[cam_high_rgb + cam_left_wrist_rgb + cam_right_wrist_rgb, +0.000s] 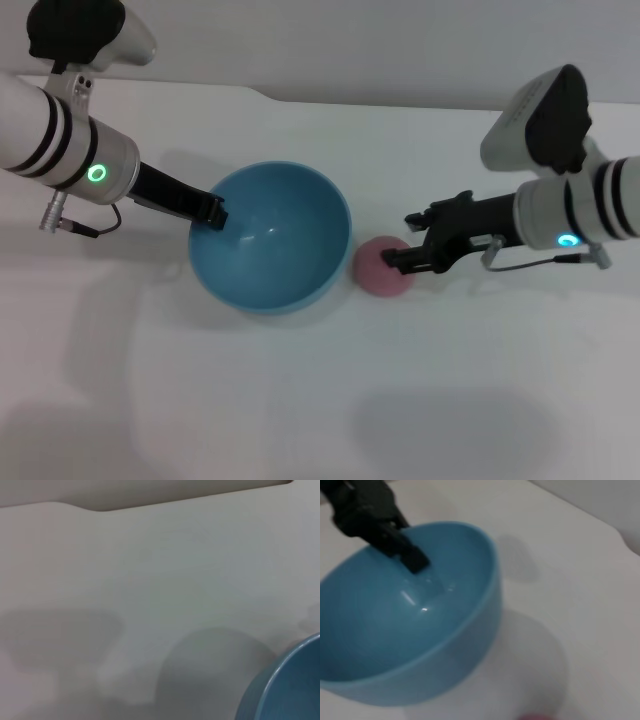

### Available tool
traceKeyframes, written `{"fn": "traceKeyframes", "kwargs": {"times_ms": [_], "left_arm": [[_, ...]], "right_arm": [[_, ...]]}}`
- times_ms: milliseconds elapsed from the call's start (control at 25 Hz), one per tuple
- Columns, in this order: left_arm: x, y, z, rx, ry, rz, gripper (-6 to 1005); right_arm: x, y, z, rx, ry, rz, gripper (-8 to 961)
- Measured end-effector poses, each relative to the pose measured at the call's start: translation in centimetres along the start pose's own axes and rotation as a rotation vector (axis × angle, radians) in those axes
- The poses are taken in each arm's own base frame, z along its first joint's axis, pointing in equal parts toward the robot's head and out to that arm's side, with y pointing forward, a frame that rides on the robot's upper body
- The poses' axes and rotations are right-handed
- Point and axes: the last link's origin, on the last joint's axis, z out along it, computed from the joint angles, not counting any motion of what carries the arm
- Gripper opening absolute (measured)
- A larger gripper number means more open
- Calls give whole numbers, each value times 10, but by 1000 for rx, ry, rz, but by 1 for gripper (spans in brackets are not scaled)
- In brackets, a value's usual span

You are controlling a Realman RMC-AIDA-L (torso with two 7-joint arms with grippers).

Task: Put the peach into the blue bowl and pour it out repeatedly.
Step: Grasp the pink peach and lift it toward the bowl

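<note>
The blue bowl (270,240) stands in the middle of the white table. My left gripper (214,214) is shut on its left rim, one finger reaching inside; the right wrist view shows that black gripper (395,540) on the bowl's (410,630) rim. The pink peach (372,275) lies on the table just right of the bowl, outside it. My right gripper (400,240) hovers over the peach's right side with its jaws apart, one finger crossing the fruit. A pink sliver of the peach (535,716) shows in the right wrist view. The left wrist view catches only part of the bowl.
The white table (320,400) spreads wide in front of the bowl. Its far edge (300,100) runs along the back against a grey wall. Nothing else stands on the table.
</note>
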Motion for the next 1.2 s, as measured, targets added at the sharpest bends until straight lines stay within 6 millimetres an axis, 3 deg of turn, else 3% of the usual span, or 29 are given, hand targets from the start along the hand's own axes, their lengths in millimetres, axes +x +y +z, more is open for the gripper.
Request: {"fn": "traceKeyframes", "kwargs": {"times_ms": [480, 920, 1200], "left_arm": [[2, 1, 0, 1, 4, 2, -2], [6, 1, 1, 6, 17, 13, -1], [7, 4, 3, 7, 18, 24, -2]], "right_arm": [[21, 7, 19, 71, 7, 5, 655], [31, 11, 20, 69, 20, 23, 588], [32, 10, 15, 73, -15, 38, 352]]}}
